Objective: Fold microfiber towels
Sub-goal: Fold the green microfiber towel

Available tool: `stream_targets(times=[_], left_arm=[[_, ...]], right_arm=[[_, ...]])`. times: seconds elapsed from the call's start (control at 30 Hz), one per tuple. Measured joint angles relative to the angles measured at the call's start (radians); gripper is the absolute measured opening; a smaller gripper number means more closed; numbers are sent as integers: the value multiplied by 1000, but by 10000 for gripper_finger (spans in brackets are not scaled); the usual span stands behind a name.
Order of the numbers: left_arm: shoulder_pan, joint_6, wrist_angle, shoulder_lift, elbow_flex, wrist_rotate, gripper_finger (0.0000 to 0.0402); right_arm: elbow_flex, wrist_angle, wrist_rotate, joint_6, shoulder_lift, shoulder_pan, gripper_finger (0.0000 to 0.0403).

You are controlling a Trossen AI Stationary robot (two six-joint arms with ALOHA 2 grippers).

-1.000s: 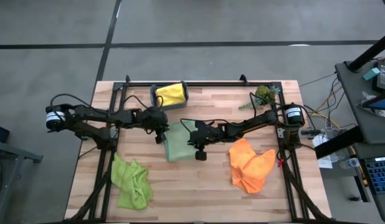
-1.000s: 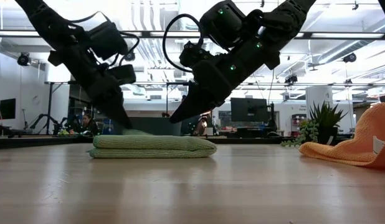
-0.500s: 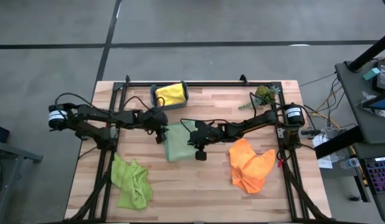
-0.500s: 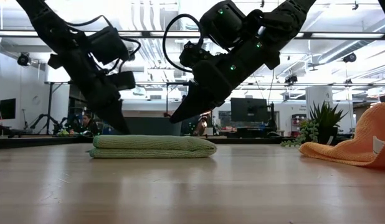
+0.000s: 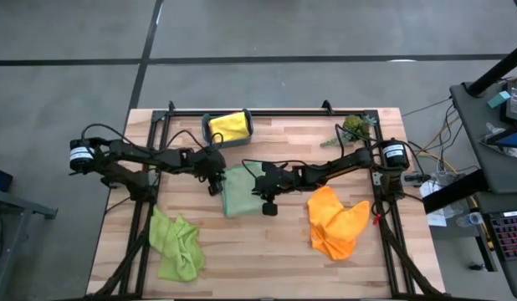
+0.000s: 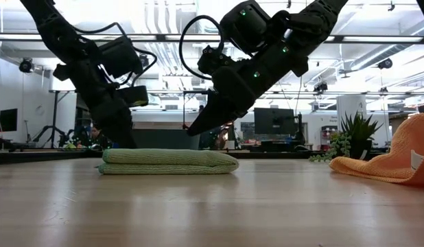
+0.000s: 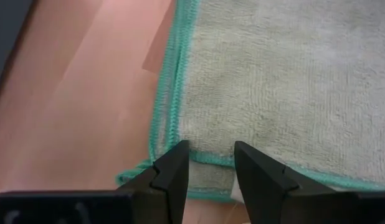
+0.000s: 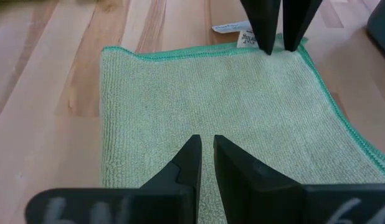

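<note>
The pale sage green towel (image 5: 238,189) lies folded flat near the middle of the counter (image 5: 275,251), its teal-stitched edges lined up and a white label (image 8: 233,28) poking out at one corner. In the low view it reads as a neat double layer with a rounded fold on one side.

The left tool (image 7: 210,163) stands just above the towel's hemmed corner with its fingers apart and nothing between them; a second ago it was higher and tighter over that edge, and it has since spread and come down. That suggests it is getting set to grip the corner, so this towel looks ready for another fold.

The right tool (image 8: 206,152) hovers over the middle of the same towel with its fingers nearly together, holding nothing, in the same spot it had a second ago. The towel itself has not shifted between the frames.

Farther out, the orange towel (image 5: 335,220) sits crumpled toward the right side of the counter and the lime green towel (image 5: 176,242) lies bunched near the front left corner, both unfolded. The yellow towel (image 5: 229,125) rests in the small bin (image 5: 209,134) at the back edge, with a plant sprig (image 5: 354,126) well apart to its right. No pink towel shows.
</note>
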Motion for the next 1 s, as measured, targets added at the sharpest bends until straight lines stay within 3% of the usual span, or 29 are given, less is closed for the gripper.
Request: stream_targets(times=[0.17,0.3,0.4,0.5,0.6,0.7,1.0], left_arm=[[-1,6,40,0,0,12,113],[-6,51,110,-1,0,141,113],[-7,48,89,-7,6,158,113],[0,-47,28,-18,17,69,113],[11,-262,-17,-20,18,-46,113],[21,-404,-19,-20,17,-32,118],[19,-511,-32,-28,17,16,168]], right_arm=[[0,0,0,0,0,0,34],[0,0,0,0,0,0,34],[0,0,0,0,0,0,34],[0,0,0,0,0,0,34],[0,0,0,0,0,0,34],[0,0,0,0,0,0,34],[0,0,0,0,0,0,34]])
